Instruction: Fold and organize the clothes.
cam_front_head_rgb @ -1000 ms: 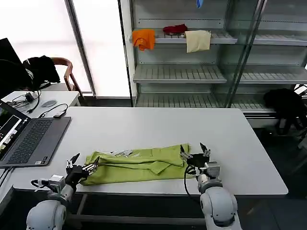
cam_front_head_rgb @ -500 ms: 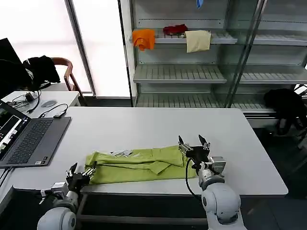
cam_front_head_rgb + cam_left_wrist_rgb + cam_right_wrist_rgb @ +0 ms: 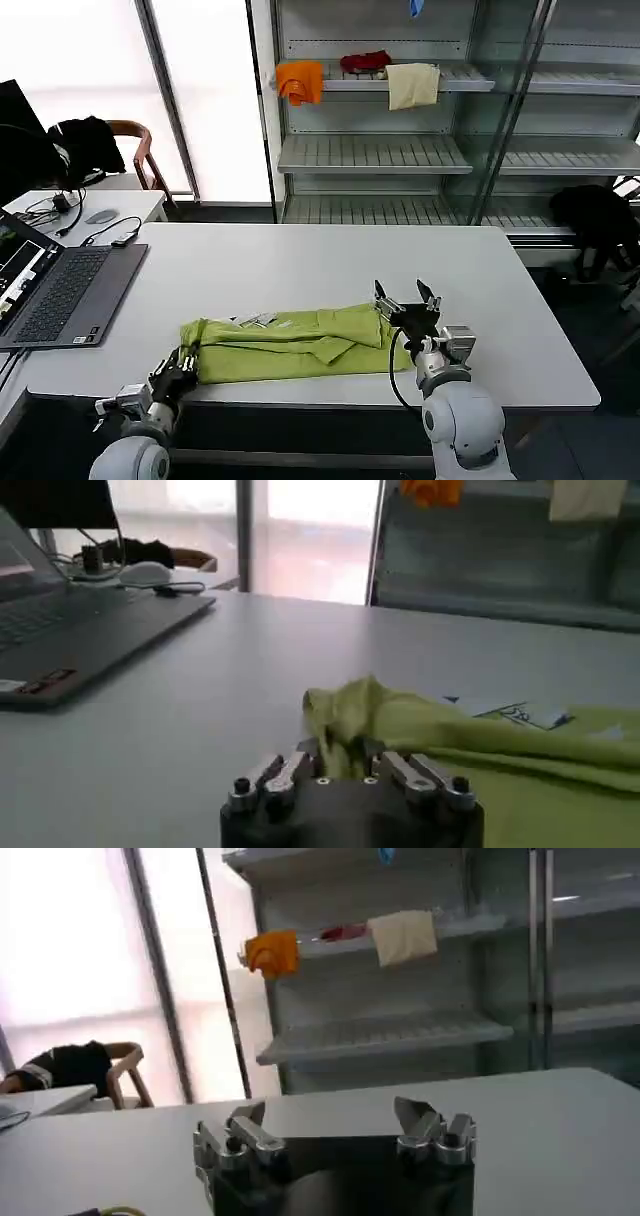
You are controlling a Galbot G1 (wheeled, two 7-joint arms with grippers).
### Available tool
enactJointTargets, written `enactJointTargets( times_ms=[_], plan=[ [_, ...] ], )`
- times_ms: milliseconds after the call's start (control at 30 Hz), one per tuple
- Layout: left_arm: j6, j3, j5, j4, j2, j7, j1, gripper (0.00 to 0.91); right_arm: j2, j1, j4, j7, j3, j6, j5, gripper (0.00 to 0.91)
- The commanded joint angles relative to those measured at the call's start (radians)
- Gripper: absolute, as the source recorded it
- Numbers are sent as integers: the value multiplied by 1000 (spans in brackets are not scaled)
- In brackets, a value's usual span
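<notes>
The lime yellow-green T-shirt (image 3: 290, 348) lies folded into a long band across the near part of the white table (image 3: 300, 260), with a bit of white-grey print (image 3: 258, 320) showing on top. My left gripper (image 3: 185, 362) is at the shirt's left end, shut on a raised pinch of the green cloth (image 3: 345, 705). The left wrist view shows the left gripper (image 3: 340, 752) with fabric between its fingers. My right gripper (image 3: 405, 297) hovers well above the shirt's right end, open, and the right gripper (image 3: 335, 1116) holds nothing.
An open laptop (image 3: 60, 290) sits on the table's left side. Behind the table stands a shelf unit (image 3: 400, 150) with orange (image 3: 300, 80), red and cream cloths. A chair with a black garment (image 3: 85, 140) is at the back left.
My left gripper has moved in to the shirt's left end and shut on the cloth. My right gripper has lifted off the shirt's right end and stays open.
</notes>
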Motion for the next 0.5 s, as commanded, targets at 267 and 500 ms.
enactJointTargets(
  times_ms=[267, 500],
  plan=[
    [-15, 9, 70, 6, -3, 18, -19, 0, -3, -4, 13, 11, 7, -2, 14, 907],
    [-123, -72, 296, -3, 36, 103, -57, 0, -24, -7, 19, 12, 33, -7, 28, 907]
  ],
)
